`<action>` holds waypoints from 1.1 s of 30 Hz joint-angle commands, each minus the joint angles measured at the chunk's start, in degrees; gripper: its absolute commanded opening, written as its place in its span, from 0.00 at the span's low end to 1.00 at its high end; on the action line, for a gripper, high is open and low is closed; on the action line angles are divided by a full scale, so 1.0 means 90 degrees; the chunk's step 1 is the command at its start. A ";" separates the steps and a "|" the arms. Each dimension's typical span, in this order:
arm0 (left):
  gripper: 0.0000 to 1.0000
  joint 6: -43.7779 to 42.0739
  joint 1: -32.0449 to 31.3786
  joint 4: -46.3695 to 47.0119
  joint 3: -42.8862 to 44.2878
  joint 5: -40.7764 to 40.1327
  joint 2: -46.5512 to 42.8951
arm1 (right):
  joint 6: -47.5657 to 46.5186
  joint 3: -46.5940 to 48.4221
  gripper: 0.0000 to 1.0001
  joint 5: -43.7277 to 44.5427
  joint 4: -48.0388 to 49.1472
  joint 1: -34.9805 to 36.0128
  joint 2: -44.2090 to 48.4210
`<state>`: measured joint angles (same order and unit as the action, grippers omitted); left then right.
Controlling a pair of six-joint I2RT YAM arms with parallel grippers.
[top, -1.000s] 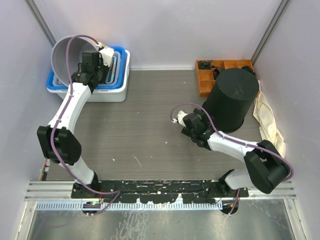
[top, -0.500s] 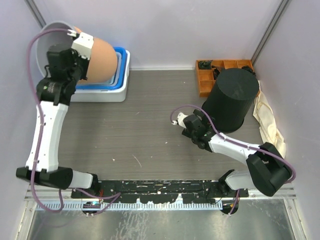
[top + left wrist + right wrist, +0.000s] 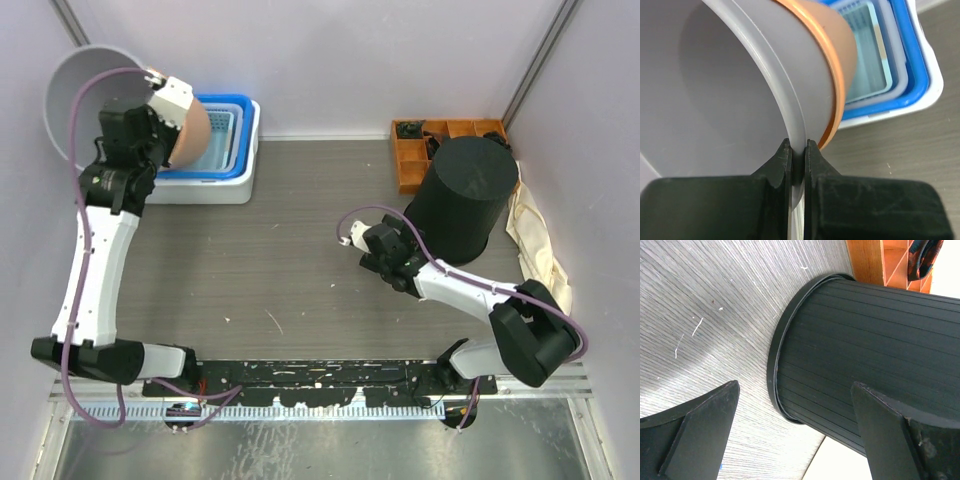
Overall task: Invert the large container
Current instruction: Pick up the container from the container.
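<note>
My left gripper (image 3: 152, 92) is shut on the rim of a large grey container (image 3: 85, 95) nested in an orange one (image 3: 197, 140). It holds them in the air at the far left, tilted on their side with the opening facing up and left. In the left wrist view the gripper (image 3: 798, 145) pinches the grey wall (image 3: 730, 85), with the orange shell (image 3: 840, 65) behind. A large black ribbed container (image 3: 462, 195) stands at the right with its closed end up. My right gripper (image 3: 385, 240) is open and empty just left of it; the black container (image 3: 865, 340) shows ahead of this gripper (image 3: 795, 384).
A blue and white bin (image 3: 235, 150) sits at the back left, under the lifted container. An orange compartment tray (image 3: 410, 160) stands behind the black container. A cream cloth (image 3: 535, 240) lies by the right wall. Walls close in on both sides.
My left arm has lifted the grey and orange container higher over the blue bin and swung it up and left. The right gripper barely moved.
</note>
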<state>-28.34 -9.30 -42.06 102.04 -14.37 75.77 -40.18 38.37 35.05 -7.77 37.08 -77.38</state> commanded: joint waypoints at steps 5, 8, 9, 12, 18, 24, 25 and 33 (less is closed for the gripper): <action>0.00 -0.0038 -0.0002 0.1038 0.0276 0.0129 0.0437 | -0.0018 -0.0103 1.00 0.0146 0.0316 0.0028 0.0440; 0.00 -0.0056 -0.0001 0.0733 0.0704 0.0210 0.0642 | -0.0022 -0.0187 1.00 0.0192 0.0373 0.0030 0.0458; 0.00 -0.0074 -0.0002 0.0639 0.0872 0.0239 0.0684 | -0.0025 -0.0194 1.00 0.0204 0.0396 0.0029 0.0455; 0.00 -0.0201 -0.0063 0.0221 0.1687 0.0240 0.0817 | -0.0097 -0.0198 1.00 0.0244 0.0460 0.0030 0.0465; 0.00 0.0117 -0.0158 -0.1459 0.4203 0.1129 0.1014 | -0.0174 0.0039 1.00 0.0230 0.0393 0.0023 0.0552; 0.00 0.1000 -0.0159 -0.2040 0.4574 0.2471 0.0457 | -0.0304 0.1066 1.00 -0.0659 -0.0917 -0.0124 0.0873; 0.00 0.1112 -0.0158 -0.2138 0.4644 0.2666 0.0406 | -0.0287 0.1356 1.00 -0.1251 -0.1774 -0.0205 0.0802; 0.00 0.1898 -0.0158 -0.2666 0.5106 0.4079 0.0191 | -0.0318 0.2293 1.00 -0.2838 -0.4093 -0.0247 0.0586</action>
<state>-15.11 -10.50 -68.55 146.43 13.39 77.97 -42.57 56.80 16.49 -33.54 35.07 -74.08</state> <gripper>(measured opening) 0.048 0.997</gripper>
